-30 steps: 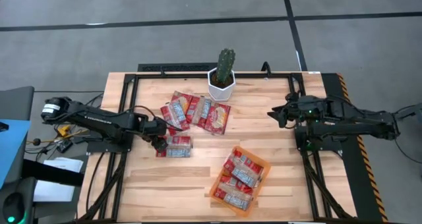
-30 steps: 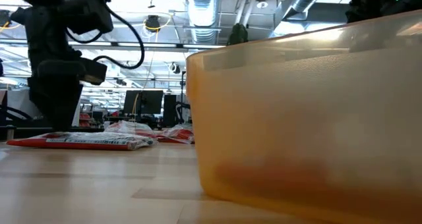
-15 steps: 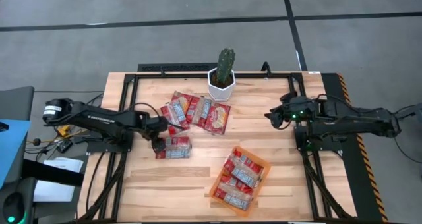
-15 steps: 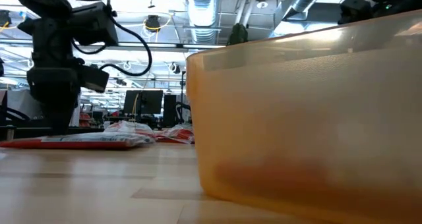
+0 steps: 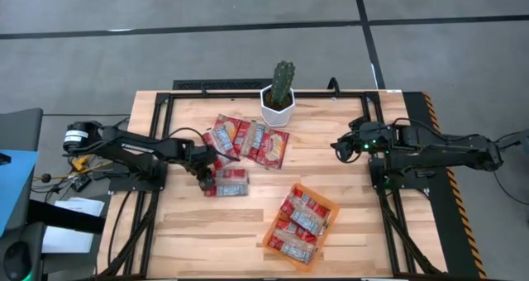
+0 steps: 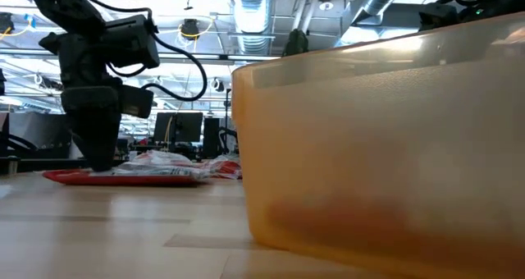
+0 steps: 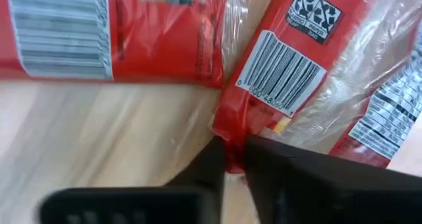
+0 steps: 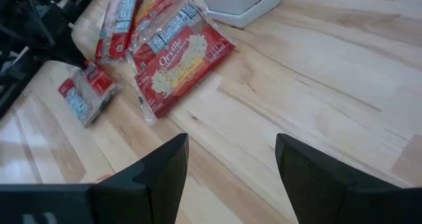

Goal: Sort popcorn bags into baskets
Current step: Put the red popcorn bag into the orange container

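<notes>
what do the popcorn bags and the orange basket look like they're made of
Popcorn bags: probably paper packets in clear glossy plastic film; crinkled see-through edges catch light around the printed red.
Orange basket: likely moulded plastic, smooth and translucent; light glows through its wall in the low view.

The left gripper [image 5: 206, 179] reaches low over the table, its jaws pinched on a popcorn bag [image 5: 230, 183] edge. The right gripper [image 5: 337, 146] hovers with jaws spread wide.
</notes>
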